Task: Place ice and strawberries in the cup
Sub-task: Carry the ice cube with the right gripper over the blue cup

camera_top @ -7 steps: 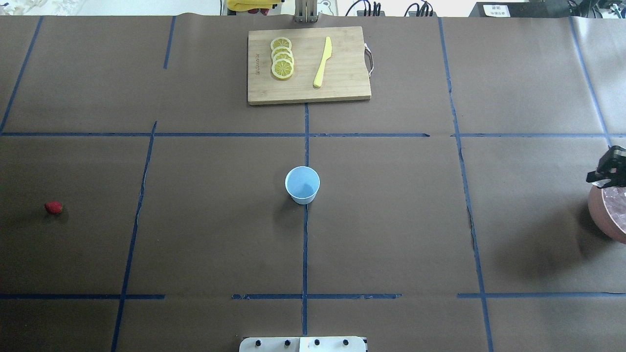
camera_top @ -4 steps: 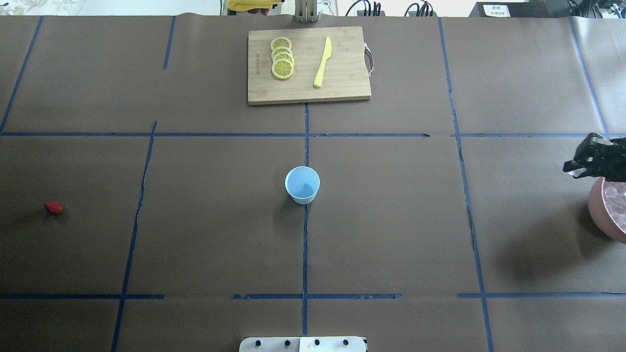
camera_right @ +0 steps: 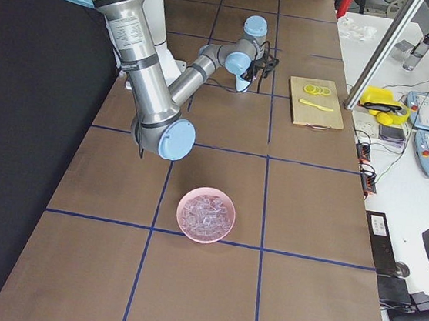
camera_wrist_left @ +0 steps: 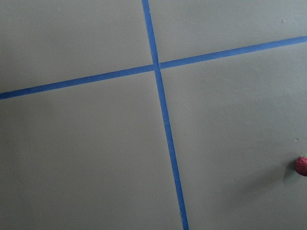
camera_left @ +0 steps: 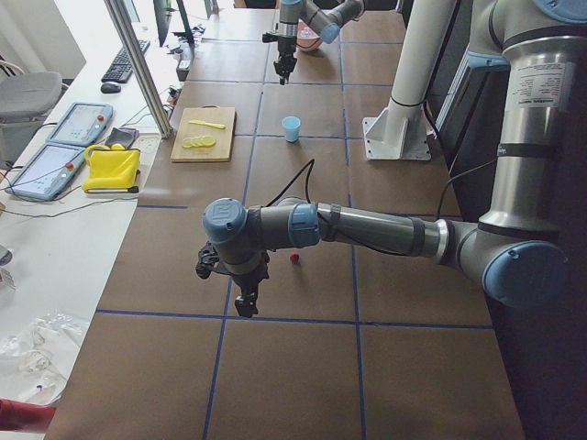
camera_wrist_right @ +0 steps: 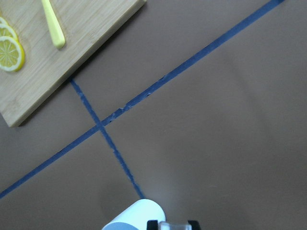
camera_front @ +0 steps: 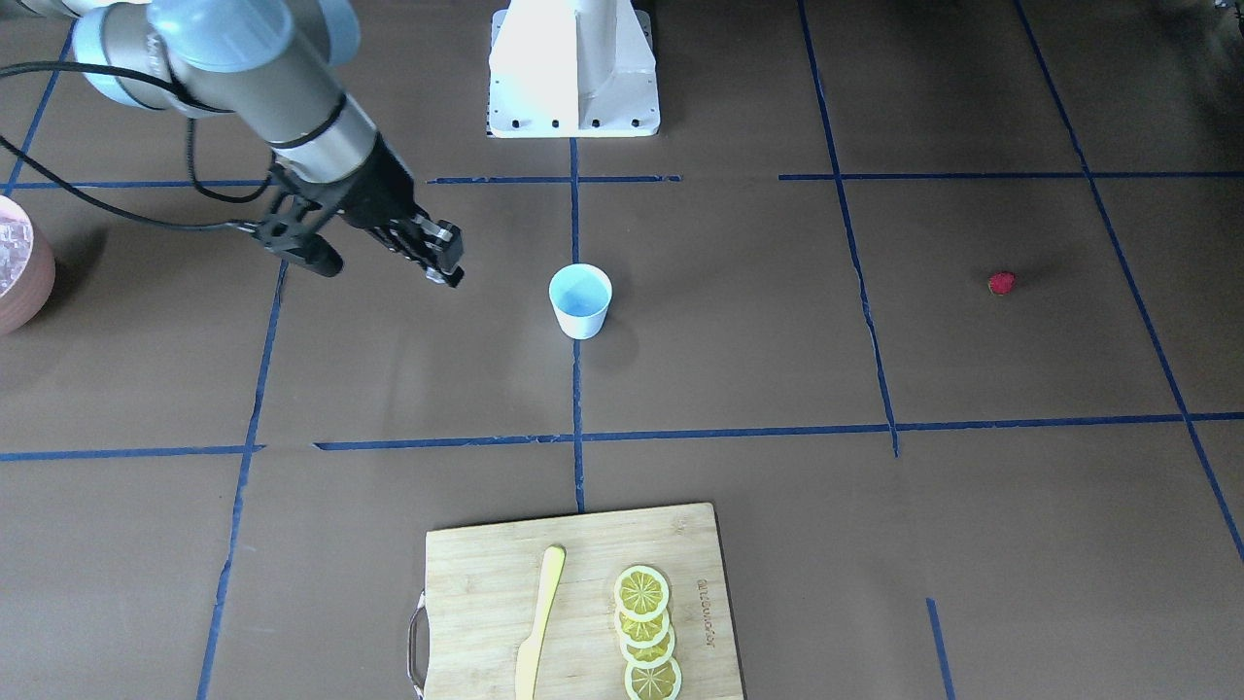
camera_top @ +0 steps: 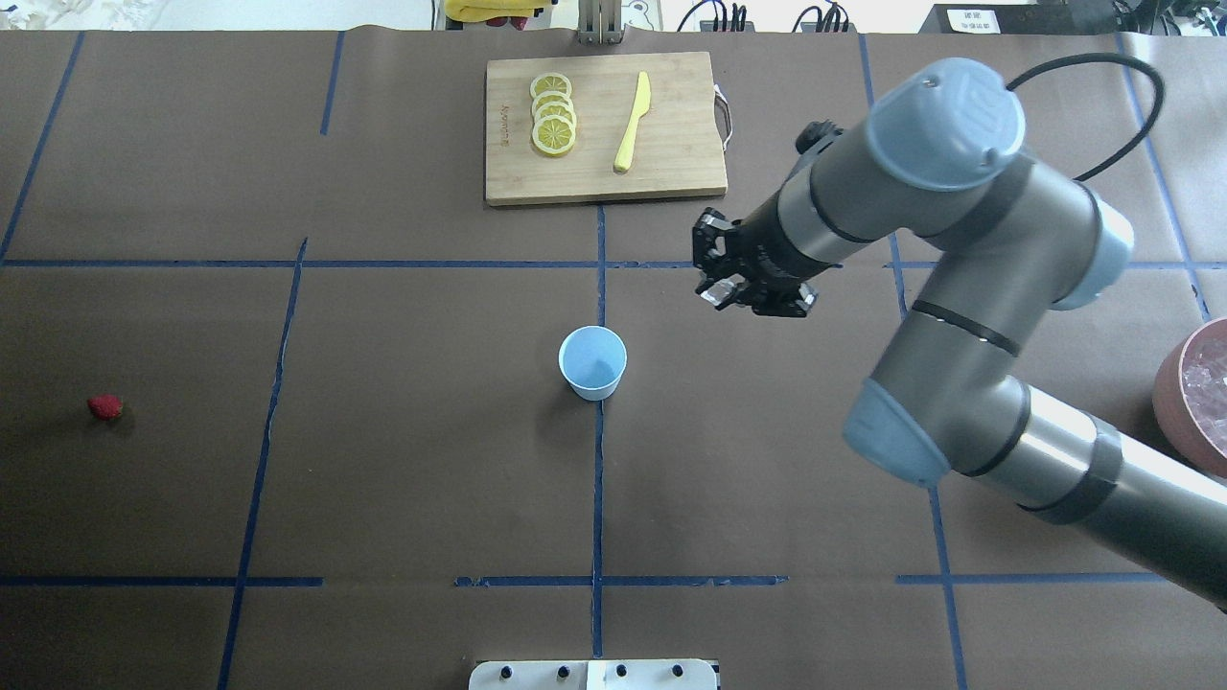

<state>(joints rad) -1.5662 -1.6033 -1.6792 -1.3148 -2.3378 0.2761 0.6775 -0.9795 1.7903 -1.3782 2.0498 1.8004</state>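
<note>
Front-facing view: the right gripper (camera_front: 445, 270) hangs above the table at 9 o'clock of the cup (camera_front: 580, 300), near it but not over it; what its fingers carry is too small to tell here; the strawberry (camera_front: 1002, 283) lies well apart at 3 o'clock of the cup; overhead view: the right gripper sits at 2 o'clock of the cup, fingers narrowed on a pale glossy ice cube (camera_top: 716, 293), while the bowl (camera_top: 1171, 407) with the rest of the ice (camera_top: 1210, 381) shows at the 3 o'clock edge; left-end view: the left gripper (camera_left: 246, 302) hovers near the strawberry, at 7 o'clock of it, and I cannot tell whether its fingers are wide or closed; right wrist view: the cube shows gripped at the 6 o'clock edge with the cup's rim just beside it at 9 o'clock; left wrist view: the strawberry peeks in at 4 o'clock; judging the step as carrying ice to the cup, it is likely done best by centring the cube over the blue mouth, coming down close to the rim, then releasing, since a high or off-centre drop could bounce the cube out or tip the light cup
</note>
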